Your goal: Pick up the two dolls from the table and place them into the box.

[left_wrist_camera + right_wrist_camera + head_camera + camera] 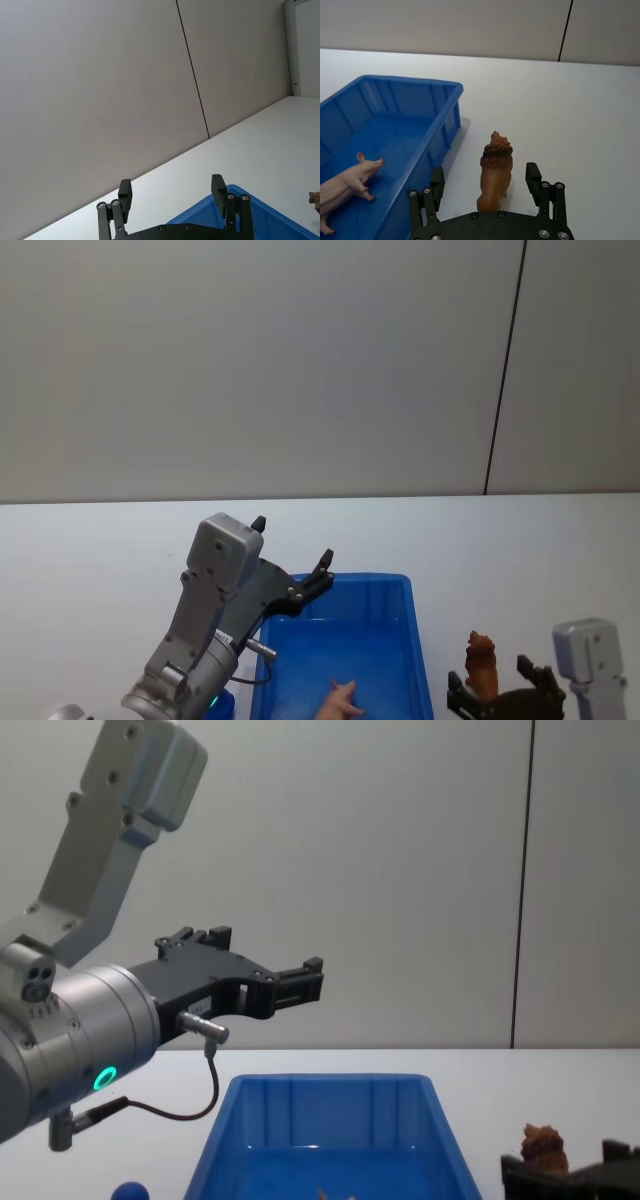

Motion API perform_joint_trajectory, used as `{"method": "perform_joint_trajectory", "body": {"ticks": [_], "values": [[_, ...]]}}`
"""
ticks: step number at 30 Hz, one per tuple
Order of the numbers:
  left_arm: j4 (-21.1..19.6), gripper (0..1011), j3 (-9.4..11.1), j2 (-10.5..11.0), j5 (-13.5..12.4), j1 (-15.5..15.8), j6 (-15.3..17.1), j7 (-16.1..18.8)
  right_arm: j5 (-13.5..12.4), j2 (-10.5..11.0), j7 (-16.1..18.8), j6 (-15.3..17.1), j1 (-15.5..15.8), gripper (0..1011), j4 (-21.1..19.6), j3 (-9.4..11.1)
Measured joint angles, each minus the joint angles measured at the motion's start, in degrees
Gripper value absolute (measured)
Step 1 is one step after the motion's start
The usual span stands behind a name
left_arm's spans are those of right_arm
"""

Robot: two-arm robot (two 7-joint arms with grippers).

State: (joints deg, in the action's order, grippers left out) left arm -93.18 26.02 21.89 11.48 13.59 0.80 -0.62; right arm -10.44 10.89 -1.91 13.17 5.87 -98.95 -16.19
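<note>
Head view: the left claw (292, 541) hangs in the air above the far left corner of the box (372, 581), its jaws spread wide with nothing between them. The box stands on the white surface (100, 540), near the middle of the scene, and the pink doll (342, 700) lies on its floor toward the near end. To the right of the box, near its right wall but apart from it, the brown doll (482, 658) stands upright on the surface, facing the far side. The right claw (490, 674) sits low at the near right, released, with one finger on each side of the brown doll. In the right wrist view a gap shows between each finger and the doll's flanks, so the claw brackets the doll without gripping it. In the chest view the left claw is well above the box's rim and points toward the right.
</note>
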Motion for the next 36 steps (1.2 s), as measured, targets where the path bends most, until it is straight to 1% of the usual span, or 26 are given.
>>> {"method": "perform_joint_trajectory", "body": {"ticks": [12, 14, 16, 18, 20, 22, 23, 25, 26, 28, 30, 32, 34, 35, 36], "values": [[0.00, 1001, 0.00, 0.00, 0.00, 0.00, 0.00, 0.00, 1.25, -1.81, -0.97, -0.19, -0.61, 1001, 4.05, -0.83], [0.00, 1001, 0.00, 0.00, 0.00, 0.00, 0.00, 0.00, 1.42, -2.16, -1.13, -0.23, -0.81, 976, 4.81, -0.92], [0.00, 1001, 0.00, 0.01, 0.00, 0.00, 0.00, 0.00, 1.48, -2.32, -1.23, -0.24, -0.91, 924, 5.14, -0.97], [0.00, 1001, 0.00, 0.00, 0.00, 0.00, 0.00, 0.00, 1.57, -2.58, -1.43, -0.26, -1.08, 901, 5.77, -1.01], [0.00, 1001, 0.00, 0.00, 0.00, 0.00, 0.00, 0.00, 1.62, -2.82, -1.62, -0.30, -1.23, 831, 6.35, -1.03], [0.00, 1001, 0.00, 0.00, 0.00, 0.00, 0.00, 0.00, 1.65, -2.93, -1.75, -0.33, -1.30, 791, 6.62, -1.04], [0.00, 1001, 0.00, 0.00, 0.00, 0.00, 0.00, 0.00, 1.67, -3.05, -1.85, -0.37, -1.35, 737, 6.84, -1.04], [0.00, 1001, 0.00, 0.00, 0.00, 0.00, 0.00, 0.00, 1.72, -3.20, -2.05, -0.48, -1.38, 704, 7.13, -1.04], [0.00, 1001, 0.00, 0.00, 0.00, 0.00, 0.00, 0.00, 1.73, -3.24, -2.08, -0.52, -1.38, 643, 7.19, -1.04], [0.00, 1001, 0.00, 0.00, 0.00, 0.00, 0.00, 0.00, 1.81, -3.30, -2.18, -0.62, -1.38, 599, 7.28, -1.04], [0.00, 1001, 0.00, 0.00, 0.00, 0.00, 0.00, 0.00, 1.97, -3.39, -2.34, -0.83, -1.34, 518, 7.30, -1.04], [0.00, 1001, 0.00, 0.00, 0.00, 0.00, 0.00, 0.00, 2.13, -3.41, -2.44, -0.98, -1.26, 481, 7.27, -1.04], [0.00, 1001, 0.00, 0.01, 0.00, 0.00, 0.00, 0.00, 2.49, -3.42, -2.60, -1.33, -1.09, 403, 6.98, -1.07], [0.00, 1001, 0.00, 0.01, 0.00, 0.00, 0.00, 0.00, 2.79, -3.41, -2.71, -1.61, -0.94, 389, 6.62, -1.09], [0.00, 1001, 0.00, 0.01, 0.00, 0.00, 0.00, 0.00, 2.79, -3.41, -2.71, -1.61, -0.94, 338, 6.62, -1.09]]}}
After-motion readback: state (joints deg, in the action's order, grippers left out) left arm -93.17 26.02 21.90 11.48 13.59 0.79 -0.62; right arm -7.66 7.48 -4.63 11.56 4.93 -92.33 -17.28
